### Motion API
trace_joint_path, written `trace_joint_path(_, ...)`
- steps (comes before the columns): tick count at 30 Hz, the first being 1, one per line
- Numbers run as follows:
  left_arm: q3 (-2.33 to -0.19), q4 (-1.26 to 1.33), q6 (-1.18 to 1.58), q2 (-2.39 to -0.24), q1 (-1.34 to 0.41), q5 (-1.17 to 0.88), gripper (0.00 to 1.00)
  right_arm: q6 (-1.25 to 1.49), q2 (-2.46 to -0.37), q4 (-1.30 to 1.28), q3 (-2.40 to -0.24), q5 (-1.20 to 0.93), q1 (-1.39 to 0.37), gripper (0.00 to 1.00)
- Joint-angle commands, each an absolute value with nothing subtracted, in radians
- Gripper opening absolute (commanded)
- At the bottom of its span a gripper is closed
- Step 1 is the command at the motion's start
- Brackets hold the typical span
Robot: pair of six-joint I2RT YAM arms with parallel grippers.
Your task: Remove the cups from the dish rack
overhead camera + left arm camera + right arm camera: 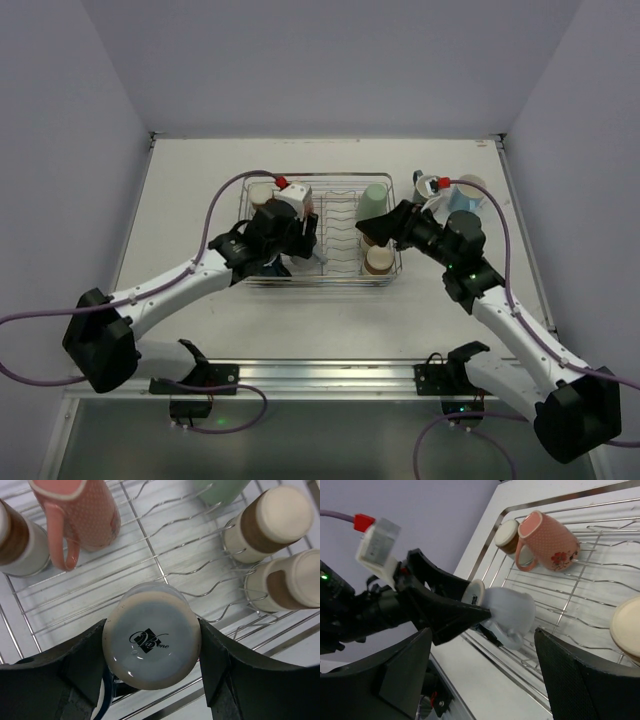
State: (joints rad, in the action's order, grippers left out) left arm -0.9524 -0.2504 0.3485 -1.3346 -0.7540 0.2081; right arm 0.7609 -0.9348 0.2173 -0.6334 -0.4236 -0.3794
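The left gripper (pixel 151 630) is over the near-left part of the dish rack (pixel 330 283). Its fingers (pixel 80 665) press on both sides of a light blue cup (pixel 150 645). The cup is tipped on its side, base toward the wrist and handle hanging low. Whether it touches the wires cannot be told.

The right gripper (pixel 482 645) is at the right end of the rack, fingers spread wide with nothing between them.

Two brown-and-cream cups (pixel 270 522) stand upside down at the rack's right end. Farther left, a pink mug (pixel 82 510) lies tilted, just beside a third brown-and-cream cup (pixel 15 540). A mint green cup (pixel 375 193) occupies the far-right corner.

A group of cups (pixel 460 195) stands on the table (pixel 300 320), just right of that corner.
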Motion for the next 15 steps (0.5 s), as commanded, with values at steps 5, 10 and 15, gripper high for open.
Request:
trace_joint_path(5,-0.997,-0.097,0.385,-1.102,-0.758,0.192,0.00,0.900,-0.980,0.422,-0.594,-0.450,-0.440,0.86)
trace_joint_path(10,-0.884,0.070,0.397,-0.916,-0.758,0.074,0.00,1.008,-0.985,0.517,-0.554,-0.405,-0.463,0.86)
trace_joint_path(15,-0.778,0.218,0.399,-0.810,-0.756,-0.027,0.00,1.072,-1.014,0.571,-0.566,-0.443,-0.517,0.86)
